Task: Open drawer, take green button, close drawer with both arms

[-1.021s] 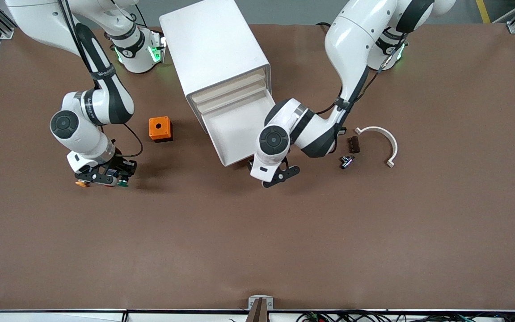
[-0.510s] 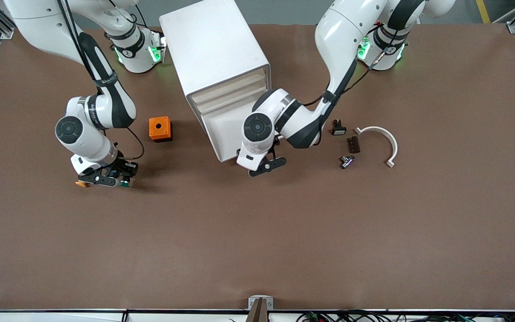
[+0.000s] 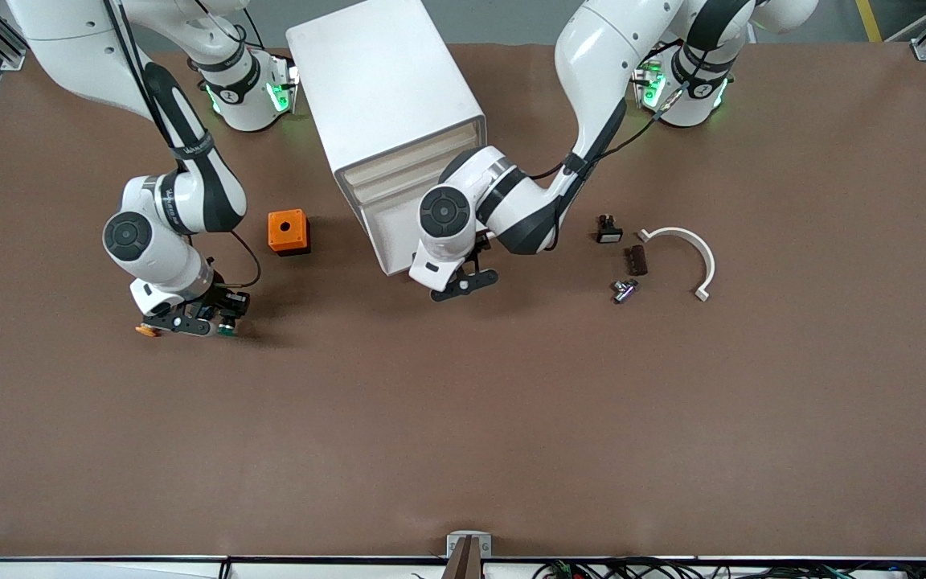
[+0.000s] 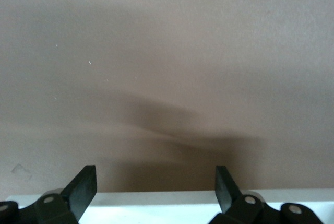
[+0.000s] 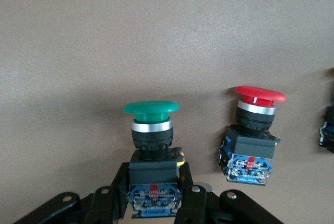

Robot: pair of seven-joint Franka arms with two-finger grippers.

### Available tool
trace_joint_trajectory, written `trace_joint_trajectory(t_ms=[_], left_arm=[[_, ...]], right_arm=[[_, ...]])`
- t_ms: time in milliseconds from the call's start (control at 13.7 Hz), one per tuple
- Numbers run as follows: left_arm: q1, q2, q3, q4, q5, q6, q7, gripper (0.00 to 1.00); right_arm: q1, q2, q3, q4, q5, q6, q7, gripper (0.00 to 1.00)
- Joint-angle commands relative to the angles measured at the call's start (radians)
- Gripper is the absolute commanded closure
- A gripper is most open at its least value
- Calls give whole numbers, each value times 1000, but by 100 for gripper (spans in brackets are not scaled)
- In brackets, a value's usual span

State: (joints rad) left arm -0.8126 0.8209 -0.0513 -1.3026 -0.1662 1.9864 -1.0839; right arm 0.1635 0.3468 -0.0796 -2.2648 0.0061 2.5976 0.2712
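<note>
1. We see the right gripper closed on the black-and-blue body of the green-capped button, low over the table toward the right arm's end
2. We see a red-capped button just beside the green one in the right wrist view, apart from it; in the front view an orange-capped button lies at the same gripper
3. We see an orange box with a round hole in its top on the table between the right arm and the cabinet
4. We see the left gripper, fingers spread wide and holding nothing, at the cream front of the drawer, which stands partly out of the cabinet
5. We see a white curved bracket and three small dark parts toward the left arm's end
</note>
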Motion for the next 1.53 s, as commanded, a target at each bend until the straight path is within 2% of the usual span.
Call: trace_joint_trajectory(t_ms=[0, 73, 146, 219, 583, 802, 1167, 1458], left_arm=[[-2, -5, -28, -18, 5, 6, -7, 0], [-2, -5, -30, -20, 5, 6, -8, 0], [-3, -3, -38, -21, -7, 6, -5, 0], [-4, -3, -48, -21, -27, 6, -5, 0], [-16, 6, -59, -23, -121, 6, -4, 0], [-16, 4, -73, -41, -160, 6, -4, 0], [-23, 20, -88, -52, -190, 6, -4, 0], [-22, 23, -104, -64, -217, 6, -4, 0]], right_arm=[[-24, -2, 20, -7, 5, 10, 11, 100], [-25, -2, 20, -7, 6, 10, 11, 99], [-25, -2, 20, -7, 6, 9, 11, 61], [-25, 1, 20, -5, 6, 9, 11, 1], [-35, -3, 20, 2, 5, -7, 11, 0], [-39, -17, 20, 33, 5, -69, 8, 0], [-50, -64, 20, 186, 5, -347, -4, 0], [-65, -109, 18, 355, 3, -627, -59, 0]])
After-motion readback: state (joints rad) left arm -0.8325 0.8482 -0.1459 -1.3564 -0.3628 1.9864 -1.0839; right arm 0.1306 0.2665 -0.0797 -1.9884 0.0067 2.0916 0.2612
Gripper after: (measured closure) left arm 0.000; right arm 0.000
